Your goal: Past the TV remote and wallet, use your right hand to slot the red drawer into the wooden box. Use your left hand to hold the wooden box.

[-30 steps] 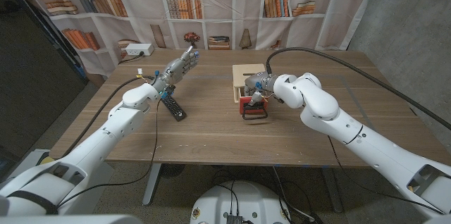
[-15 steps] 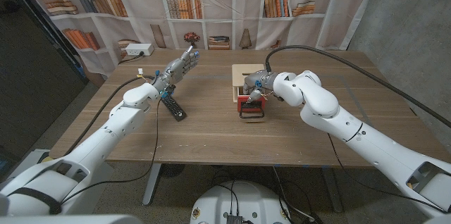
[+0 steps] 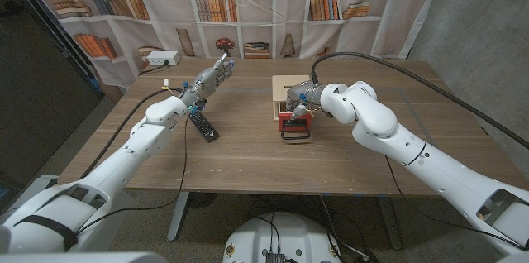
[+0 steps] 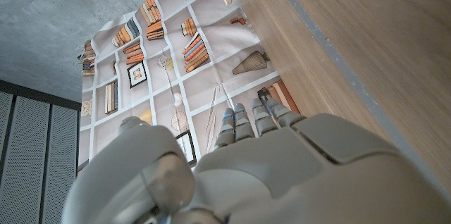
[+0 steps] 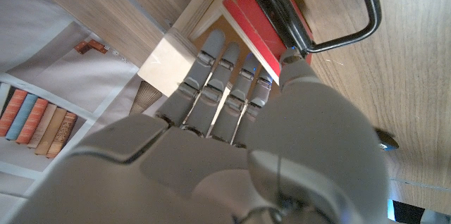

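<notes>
Nearest you on the wooden surface (image 3: 248, 160) lies bare tabletop. A little farther, left of centre, the black TV remote (image 3: 204, 125) lies flat, long axis running away from you and slightly leftward. No wallet can be made out.

Right of centre, the red drawer (image 3: 296, 124) sits with its black wire handle toward you and its far end at the open front of the wooden box (image 3: 287, 90). Its long axis points straight into the box, so the coming push runs away from you. It looks partly entered, not seated.

Your right robot hand (image 3: 302, 104) rests over the drawer's far end against the box front, fingers reaching into the drawer behind its red front; whether it grips or only presses, you cannot tell.

Your left robot hand (image 3: 211, 77) hovers above the surface beyond the remote, fingers spread, holding nothing, well apart from the box. It is the farther hand; the box is unbraced.
</notes>
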### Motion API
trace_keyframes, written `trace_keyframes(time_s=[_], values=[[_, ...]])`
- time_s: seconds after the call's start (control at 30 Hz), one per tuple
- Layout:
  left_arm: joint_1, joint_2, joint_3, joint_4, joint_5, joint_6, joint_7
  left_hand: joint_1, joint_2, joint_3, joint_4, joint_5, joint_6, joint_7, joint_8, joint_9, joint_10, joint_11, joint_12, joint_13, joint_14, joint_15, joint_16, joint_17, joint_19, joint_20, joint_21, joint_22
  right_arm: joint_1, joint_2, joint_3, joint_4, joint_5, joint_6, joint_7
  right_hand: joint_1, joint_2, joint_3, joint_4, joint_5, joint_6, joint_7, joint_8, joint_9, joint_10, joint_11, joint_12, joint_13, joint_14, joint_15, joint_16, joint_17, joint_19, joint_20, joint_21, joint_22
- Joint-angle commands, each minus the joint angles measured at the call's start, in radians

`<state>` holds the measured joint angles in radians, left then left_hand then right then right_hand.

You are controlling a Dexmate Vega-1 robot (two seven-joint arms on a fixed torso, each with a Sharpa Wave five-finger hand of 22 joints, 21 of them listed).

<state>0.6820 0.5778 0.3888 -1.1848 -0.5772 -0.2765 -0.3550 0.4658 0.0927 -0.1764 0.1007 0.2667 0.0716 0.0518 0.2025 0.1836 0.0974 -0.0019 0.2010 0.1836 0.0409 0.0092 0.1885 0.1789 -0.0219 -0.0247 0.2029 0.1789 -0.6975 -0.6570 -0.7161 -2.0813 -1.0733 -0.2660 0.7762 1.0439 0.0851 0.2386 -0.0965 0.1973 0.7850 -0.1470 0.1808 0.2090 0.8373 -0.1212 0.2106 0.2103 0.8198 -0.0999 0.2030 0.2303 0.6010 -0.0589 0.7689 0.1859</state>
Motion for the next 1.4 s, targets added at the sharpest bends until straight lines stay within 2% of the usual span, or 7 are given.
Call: trace_keyframes(time_s=[0.03, 0.13, 0.33, 1.0, 1.17, 1.27, 1.4], values=[[-0.011, -0.008, 0.007, 0.014, 0.003, -0.004, -0.018, 0.002, 0.007, -0.008, 0.0, -0.001, 0.01, 0.001, -0.003, 0.004, 0.003, -0.003, 0.001, 0.005, -0.004, 0.0, -0.001, 0.002, -0.006, -0.005, -0.003, 0.002, -0.005, 0.002, 0.0, -0.031, -0.047, -0.006, 0.037, -0.016, 0.0, -0.001, -0.002, 0.0, -0.037, -0.01, -0.003, 0.002, -0.024, -0.004, -0.006, -0.002, -0.024, -0.109, -0.004, 0.006, -0.017, -0.133, -0.005, 0.001], [-0.016, -0.005, 0.015, 0.014, 0.01, -0.002, -0.032, 0.003, 0.008, -0.009, 0.0, -0.001, 0.009, 0.002, -0.003, 0.004, 0.003, -0.004, 0.0, 0.005, -0.003, 0.0, -0.001, 0.002, -0.006, -0.005, -0.003, 0.002, -0.015, 0.003, 0.006, -0.042, -0.058, -0.009, 0.032, -0.024, -0.006, 0.0, -0.006, -0.003, -0.084, -0.01, -0.008, 0.0, -0.046, -0.005, -0.01, -0.005, -0.04, -0.105, -0.003, 0.008, -0.026, -0.129, -0.008, 0.001], [-0.033, 0.003, 0.036, 0.002, 0.052, -0.017, -0.037, 0.003, 0.008, -0.009, 0.0, -0.001, 0.01, 0.001, -0.003, 0.004, 0.006, -0.002, 0.001, 0.005, -0.003, -0.001, -0.001, 0.002, -0.005, -0.005, -0.002, 0.002, -0.051, 0.002, 0.024, -0.078, -0.093, -0.024, 0.013, -0.031, -0.012, 0.001, -0.01, -0.01, -0.114, -0.002, -0.005, -0.002, -0.067, -0.001, -0.012, -0.007, -0.058, -0.099, -0.005, 0.009, -0.037, -0.122, -0.012, 0.001], [-0.115, 0.001, 0.114, 0.037, 0.251, -0.17, -0.005, 0.009, 0.01, -0.013, -0.002, 0.0, 0.03, -0.013, 0.003, 0.004, 0.023, -0.015, 0.007, 0.005, 0.014, -0.017, 0.004, 0.001, 0.0, -0.01, -0.001, 0.001, -0.241, 0.043, 0.084, -0.202, -0.223, -0.095, -0.11, -0.041, -0.014, 0.004, -0.012, -0.013, -0.106, 0.011, 0.007, -0.003, -0.062, -0.003, -0.004, -0.009, -0.068, -0.094, -0.002, 0.009, -0.05, -0.116, -0.017, 0.001], [-0.104, 0.009, 0.116, 0.023, 0.27, -0.185, 0.013, 0.011, 0.012, -0.013, -0.003, 0.001, 0.038, -0.018, 0.006, 0.004, 0.028, -0.019, 0.008, 0.005, 0.018, -0.021, 0.004, 0.001, 0.001, -0.01, -0.001, 0.001, -0.298, 0.057, 0.099, -0.218, -0.241, -0.109, -0.144, -0.048, -0.008, 0.009, -0.012, -0.013, -0.069, -0.009, 0.023, -0.004, -0.041, -0.034, 0.008, -0.01, -0.063, -0.099, 0.004, 0.009, -0.05, -0.117, -0.016, 0.002], [-0.095, 0.014, 0.115, 0.013, 0.273, -0.189, 0.02, 0.013, 0.012, -0.013, -0.003, 0.001, 0.04, -0.019, 0.006, 0.004, 0.03, -0.017, 0.009, 0.005, 0.019, -0.022, 0.004, 0.001, 0.001, -0.011, -0.001, 0.001, -0.325, 0.064, 0.108, -0.226, -0.241, -0.112, -0.156, -0.053, -0.004, 0.016, -0.015, -0.015, -0.03, -0.022, 0.035, -0.005, -0.007, -0.035, 0.023, -0.011, -0.021, -0.108, 0.022, 0.008, -0.031, -0.124, -0.007, 0.003], [-0.082, 0.02, 0.111, -0.002, 0.264, -0.191, 0.023, 0.014, 0.013, -0.013, -0.004, 0.001, 0.043, -0.02, 0.007, 0.004, 0.031, -0.019, 0.008, 0.005, 0.02, -0.022, 0.004, 0.001, 0.002, -0.011, -0.001, 0.001, -0.352, 0.074, 0.117, -0.228, -0.231, -0.117, -0.16, -0.061, -0.001, 0.026, -0.02, -0.016, 0.012, -0.016, 0.043, -0.007, 0.045, -0.038, 0.04, -0.013, 0.038, -0.12, 0.04, 0.004, 0.008, -0.14, 0.011, 0.005]])
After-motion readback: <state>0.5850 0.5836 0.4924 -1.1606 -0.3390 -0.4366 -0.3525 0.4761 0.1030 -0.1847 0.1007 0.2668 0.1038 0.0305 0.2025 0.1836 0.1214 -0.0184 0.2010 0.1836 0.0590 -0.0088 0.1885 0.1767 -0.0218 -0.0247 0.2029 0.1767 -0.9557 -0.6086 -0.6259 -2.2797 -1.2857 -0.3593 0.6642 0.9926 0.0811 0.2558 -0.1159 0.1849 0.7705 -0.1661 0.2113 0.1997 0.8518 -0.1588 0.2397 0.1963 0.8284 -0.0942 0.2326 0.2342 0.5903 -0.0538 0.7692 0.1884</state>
